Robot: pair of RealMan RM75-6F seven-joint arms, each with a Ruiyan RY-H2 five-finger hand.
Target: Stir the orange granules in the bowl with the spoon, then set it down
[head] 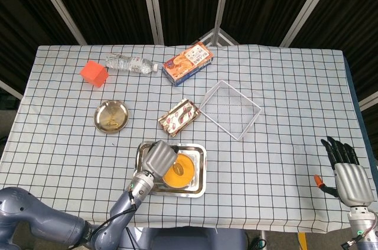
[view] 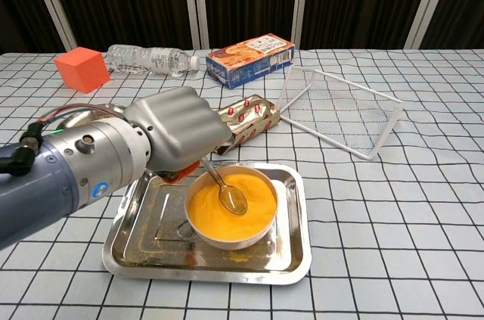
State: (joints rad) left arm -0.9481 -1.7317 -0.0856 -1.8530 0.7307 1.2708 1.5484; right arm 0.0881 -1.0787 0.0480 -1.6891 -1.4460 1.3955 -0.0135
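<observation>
A white bowl of orange granules stands in a steel tray near the table's front edge; the head view shows the same bowl and tray. A metal spoon lies in the granules, its handle slanting up and left. My left hand is over the bowl's left rim and covers the upper end of the handle; I cannot see whether its fingers grip it. From above, the left hand hides the bowl's left side. My right hand hovers over the table's front right corner, fingers spread, holding nothing.
A foil snack pack lies just behind the tray. Further right is a wire basket. A cracker box, a water bottle and an orange cube line the back. A small metal dish sits to the left.
</observation>
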